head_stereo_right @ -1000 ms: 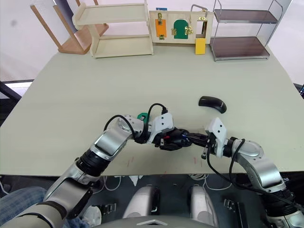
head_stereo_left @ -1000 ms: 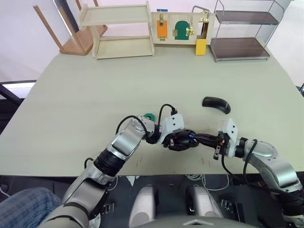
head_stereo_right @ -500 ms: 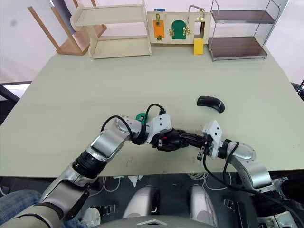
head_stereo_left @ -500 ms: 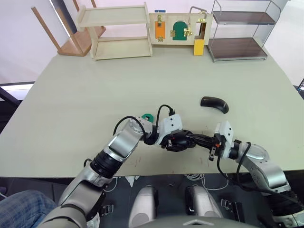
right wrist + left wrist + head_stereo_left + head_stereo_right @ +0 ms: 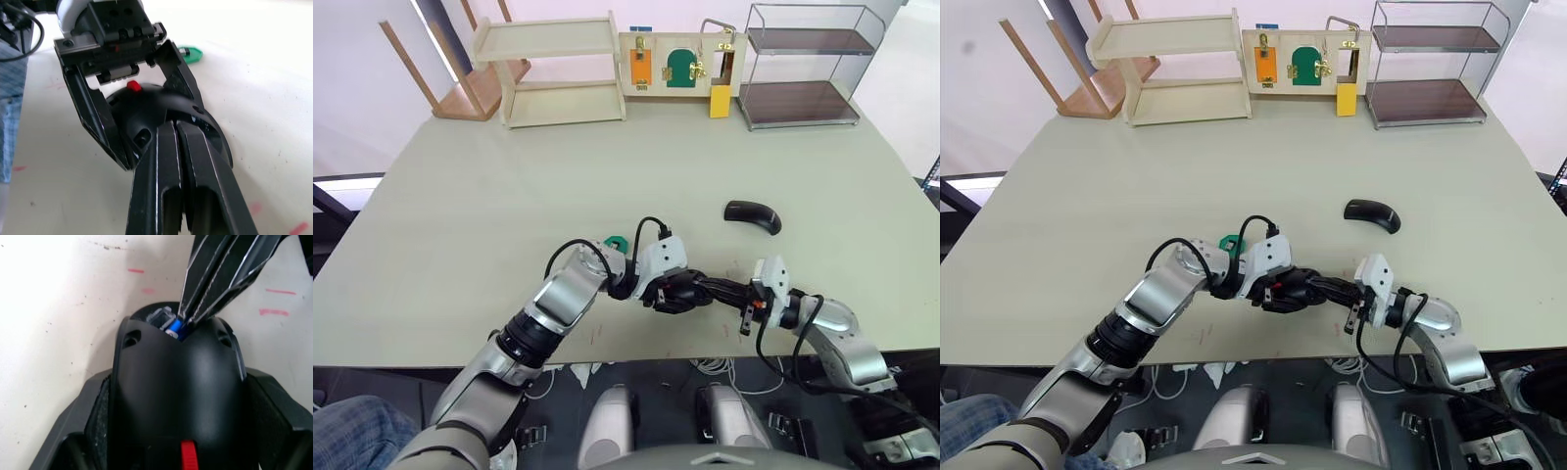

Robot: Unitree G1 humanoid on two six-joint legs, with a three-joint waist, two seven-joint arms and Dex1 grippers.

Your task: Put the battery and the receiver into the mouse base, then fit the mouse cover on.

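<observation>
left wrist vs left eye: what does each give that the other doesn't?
Left wrist only: the battery, blue, pressed by the shut tips of the right gripper as it goes into the open end of the mouse base; red marks on the table.

Left eye only: the mouse cover lying apart on the table, the green disc behind the left arm, and the shelves and wire rack at the far edge.

Both: the mouse base clamped in the left gripper, with the right gripper's fingers reaching into it.
</observation>
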